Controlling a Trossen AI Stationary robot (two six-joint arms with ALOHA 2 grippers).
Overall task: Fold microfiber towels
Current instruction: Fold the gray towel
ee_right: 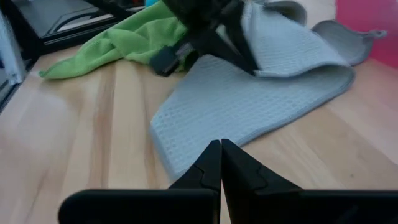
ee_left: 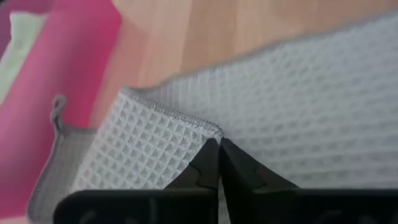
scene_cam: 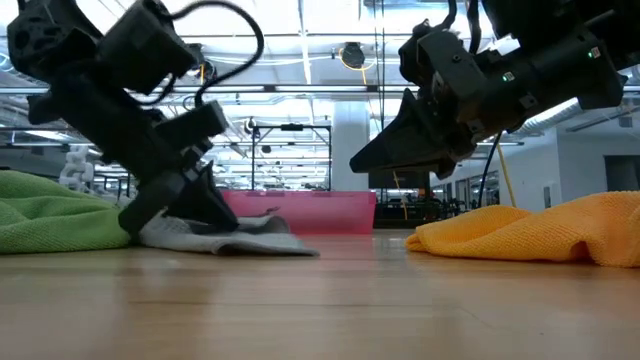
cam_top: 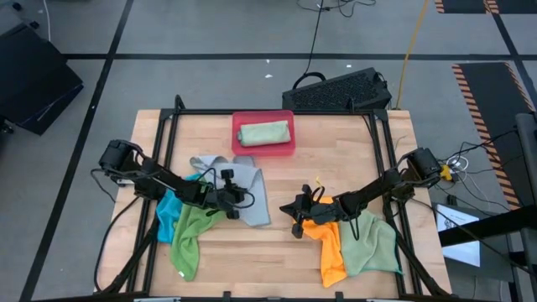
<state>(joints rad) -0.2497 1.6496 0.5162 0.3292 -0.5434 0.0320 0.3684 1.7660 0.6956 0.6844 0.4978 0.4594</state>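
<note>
The left gripper (cam_top: pixel 237 200) was seen low over the grey waffle-weave towel (cam_top: pixel 252 197), its fingers (ee_left: pixel 208 163) pressed together at a folded-up hemmed corner of that cloth; whether a layer of fabric was actually pinched between the tips could not be told from the left wrist view, though the tips met right at the raised edge. The towel was spread near the middle of the wooden worktop (cam_top: pixel 285 256), its long axis running from the pink tray (cam_top: pixel 263 144) toward the front edge, with the bulk of the cloth lying on the far side of the fingers, toward the right arm. A fold, it was judged, would have to be carried across that way.

The right gripper (cam_top: pixel 298 220) was held above the worktop, just beside an orange towel (cam_top: pixel 329 243), fingers closed on nothing (bare wood was visible beneath them), and it was pointed at the grey towel's free edge, near but not touching. The left arm was plainly the nearer one. A bright green towel (cam_top: pixel 189 239) and a blue one (cam_top: pixel 169 206) were bunched under the left arm, a pale green towel (cam_top: pixel 369 245) was draped beside the orange, and a folded pale green towel (cam_top: pixel 264 132) was already lying in the tray.
</note>
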